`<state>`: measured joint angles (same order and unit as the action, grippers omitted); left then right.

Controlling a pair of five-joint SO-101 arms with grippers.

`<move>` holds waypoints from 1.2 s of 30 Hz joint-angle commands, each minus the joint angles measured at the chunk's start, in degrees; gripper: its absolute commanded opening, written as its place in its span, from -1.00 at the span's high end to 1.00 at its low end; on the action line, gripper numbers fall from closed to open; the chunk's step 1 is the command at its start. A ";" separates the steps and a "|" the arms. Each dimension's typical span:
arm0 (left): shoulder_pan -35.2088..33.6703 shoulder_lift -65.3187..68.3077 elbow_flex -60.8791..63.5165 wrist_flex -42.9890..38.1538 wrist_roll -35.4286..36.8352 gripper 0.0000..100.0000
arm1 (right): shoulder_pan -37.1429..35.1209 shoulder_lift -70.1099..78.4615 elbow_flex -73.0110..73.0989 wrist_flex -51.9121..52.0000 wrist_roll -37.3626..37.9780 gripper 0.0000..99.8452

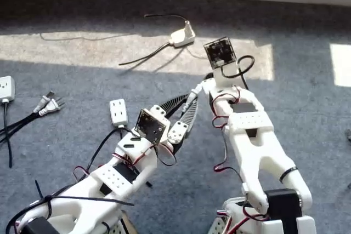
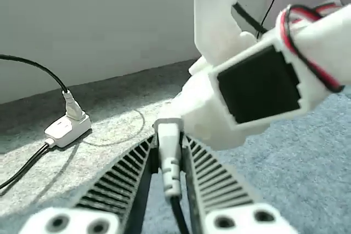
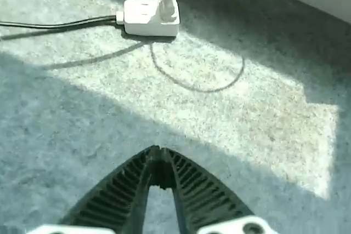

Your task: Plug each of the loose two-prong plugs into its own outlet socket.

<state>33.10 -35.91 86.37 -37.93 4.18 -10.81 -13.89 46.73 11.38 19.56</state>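
L tool [image 2: 169, 142] clamps plug [image 2: 170, 163]; R tool [image 3: 160, 160] closed.

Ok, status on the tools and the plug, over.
Left tool shut on plug. Right tool shut, nothing held. Free outlet on carpet near left tool; far outlet already plugged. Right arm close ahead of left tool.

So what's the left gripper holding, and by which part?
A white plug, clamped by its body in the left gripper, its black cord running back toward the wrist.
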 commanded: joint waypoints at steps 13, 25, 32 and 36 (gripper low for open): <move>0.84 -0.84 -0.66 -0.88 0.00 0.99 | 2.59 -10.51 -8.92 11.30 -1.14 0.99; 0.75 -0.84 -0.66 -0.88 0.00 0.99 | -7.96 -20.62 -6.73 19.21 -5.71 0.99; 0.66 -0.92 -0.66 -0.88 0.00 0.99 | -4.18 -20.44 9.27 4.35 -5.36 0.99; 0.66 -1.10 -0.66 -0.88 0.00 0.99 | -3.65 -20.44 17.80 -1.54 -4.13 0.99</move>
<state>33.63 -35.82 86.73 -37.85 4.18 -16.09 -34.29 59.65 13.23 14.37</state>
